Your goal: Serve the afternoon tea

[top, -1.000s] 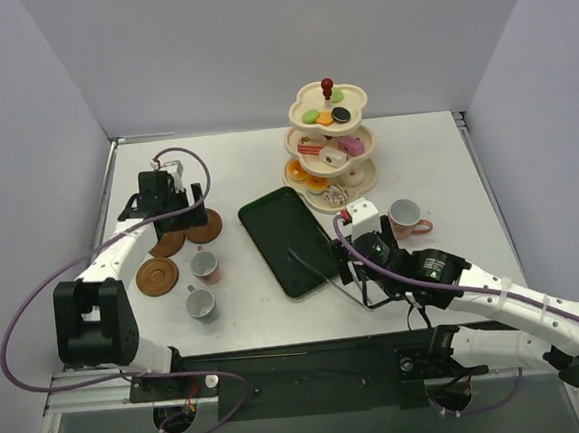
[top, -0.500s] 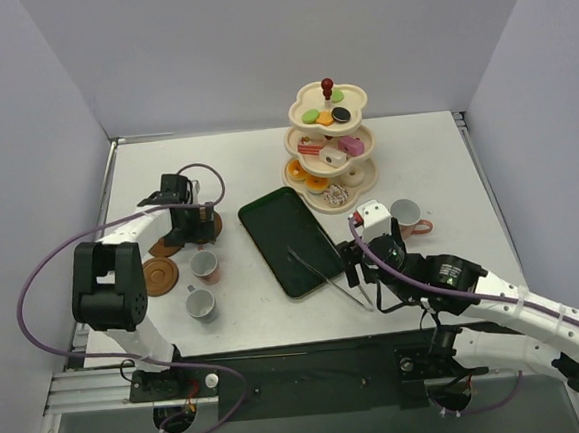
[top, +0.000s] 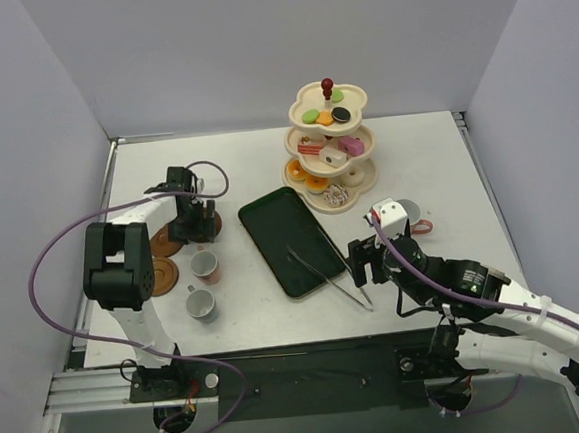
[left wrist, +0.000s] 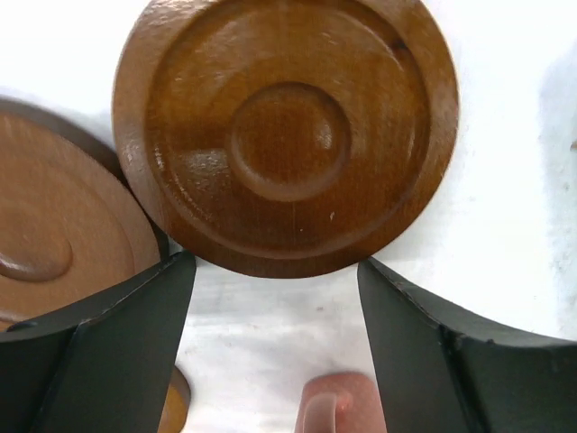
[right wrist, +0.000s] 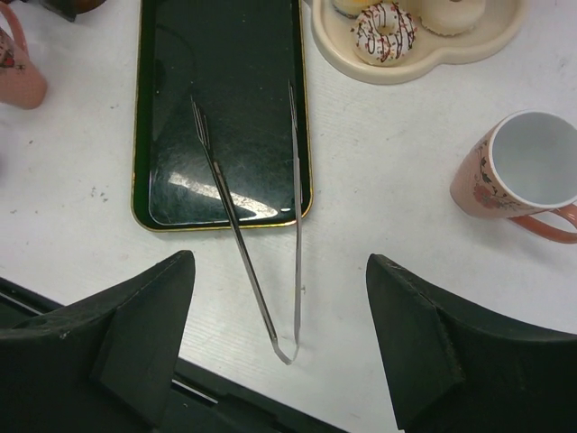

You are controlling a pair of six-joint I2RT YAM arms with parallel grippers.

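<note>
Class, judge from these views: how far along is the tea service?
Done: nothing visibly served; sweets sit on the stand. In hand: left gripper, open, hovers at a saucer; right gripper, open, above the tongs. Left: pairing cups with saucers, serving sweets.

Left gripper (top: 192,222) came down and in from farther back-left, jaws now straddling the near edge of the round brown wooden saucer (left wrist: 287,135). Right gripper (top: 361,263) pulled back off the dark green rectangular tray (top: 270,223), uncovering the long metal tongs (right wrist: 295,225). Its wrist now part-hides the pink cup (right wrist: 532,167) in the top view.
</note>
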